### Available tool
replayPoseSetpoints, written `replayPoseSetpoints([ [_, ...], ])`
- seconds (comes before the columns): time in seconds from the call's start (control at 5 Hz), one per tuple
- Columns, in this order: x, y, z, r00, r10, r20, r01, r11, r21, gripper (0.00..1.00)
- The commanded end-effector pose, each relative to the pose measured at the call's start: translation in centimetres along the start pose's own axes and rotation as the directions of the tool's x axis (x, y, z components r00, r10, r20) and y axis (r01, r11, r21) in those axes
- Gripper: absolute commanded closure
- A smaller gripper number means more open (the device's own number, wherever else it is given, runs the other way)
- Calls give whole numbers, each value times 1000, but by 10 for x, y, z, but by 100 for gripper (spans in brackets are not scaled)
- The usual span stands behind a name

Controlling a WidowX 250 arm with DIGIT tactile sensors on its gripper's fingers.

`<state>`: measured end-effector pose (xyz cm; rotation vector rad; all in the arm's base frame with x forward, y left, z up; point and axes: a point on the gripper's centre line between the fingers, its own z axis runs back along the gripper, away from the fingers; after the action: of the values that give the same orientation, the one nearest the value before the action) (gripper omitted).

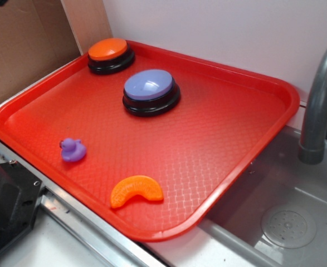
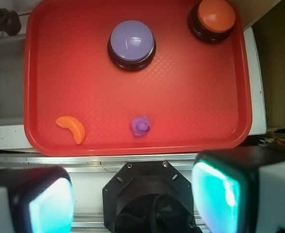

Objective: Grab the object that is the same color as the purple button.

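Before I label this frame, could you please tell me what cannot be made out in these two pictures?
- Claw: the wrist view's bottom edge cuts off the fingertips, and the close-up is blurred; the exterior view does not show it.
- Purple duck: from above in the wrist view, too small to show its face.
- Grey faucet: cut off by the exterior view's right edge.
- Purple button: its far side is hidden by its own dome.

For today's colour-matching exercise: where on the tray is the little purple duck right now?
In the exterior view, the purple duck sits near the red tray's front-left edge, apart from the orange slice toy to its right and in front of the purple button.
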<state>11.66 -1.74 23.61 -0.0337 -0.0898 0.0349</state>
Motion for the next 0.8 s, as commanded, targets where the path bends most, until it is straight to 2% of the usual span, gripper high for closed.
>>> replayPoseSetpoints([
  [0.0,0,0,0,1000,0,0,0,1000,0,0],
  [0.2,2,23,-29,1000,-10,5,10,1000,10,0],
  [0.4,4,33,-54,1000,-2,-15,3,999,47,0],
  [0.6,10,37,-104,1000,-17,-25,18,1000,26,0],
])
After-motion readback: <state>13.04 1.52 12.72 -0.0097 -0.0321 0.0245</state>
